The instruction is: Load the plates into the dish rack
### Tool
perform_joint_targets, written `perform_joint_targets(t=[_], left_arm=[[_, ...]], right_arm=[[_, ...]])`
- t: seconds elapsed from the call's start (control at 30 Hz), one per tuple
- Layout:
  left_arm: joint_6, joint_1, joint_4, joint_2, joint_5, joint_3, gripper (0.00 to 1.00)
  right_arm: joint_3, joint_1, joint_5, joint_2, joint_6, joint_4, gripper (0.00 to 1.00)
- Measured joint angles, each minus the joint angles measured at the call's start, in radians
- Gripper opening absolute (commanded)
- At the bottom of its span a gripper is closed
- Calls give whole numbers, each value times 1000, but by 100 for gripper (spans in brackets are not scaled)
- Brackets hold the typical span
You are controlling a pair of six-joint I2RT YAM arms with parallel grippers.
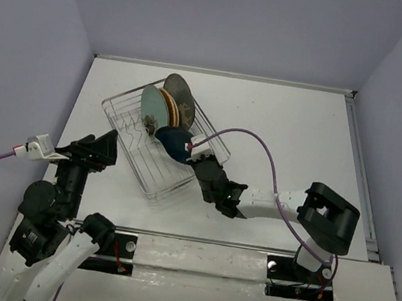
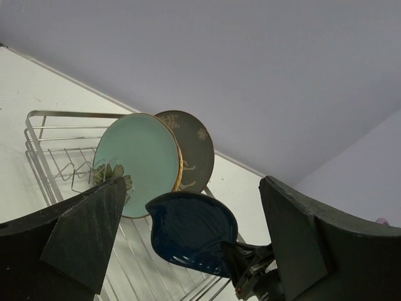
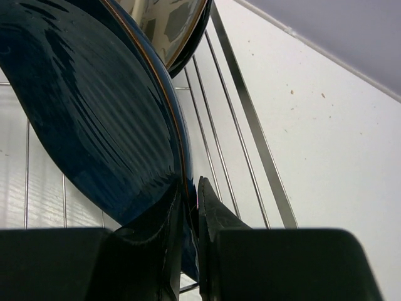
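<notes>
The silver wire dish rack (image 1: 135,107) stands at mid-table. A grey patterned plate (image 1: 180,94), an orange plate edge (image 1: 167,105) and a pale teal plate (image 1: 152,105) stand upright in its far end. My right gripper (image 1: 190,152) is shut on the rim of the dark blue leaf-shaped plate (image 1: 173,141) and holds it upright over the rack's right side. In the right wrist view the pads (image 3: 213,207) pinch the blue plate (image 3: 94,106). My left gripper (image 1: 100,149) is open and empty, left of the rack. The cream and black plates can be partly seen just behind the blue plate in the right wrist view.
The left wrist view shows the rack (image 2: 44,135), teal plate (image 2: 138,160), grey plate (image 2: 195,147) and blue plate (image 2: 188,229) ahead. Another plate's dark rim (image 3: 188,37) stands just behind the blue plate. Grey walls enclose the white table (image 1: 286,140).
</notes>
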Motion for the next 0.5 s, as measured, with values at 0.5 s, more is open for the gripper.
perform_joint_targets(t=[0.5], left_arm=[[55, 0, -4, 56, 14, 25, 99]], right_arm=[[396, 27, 19, -8, 272, -521, 7]])
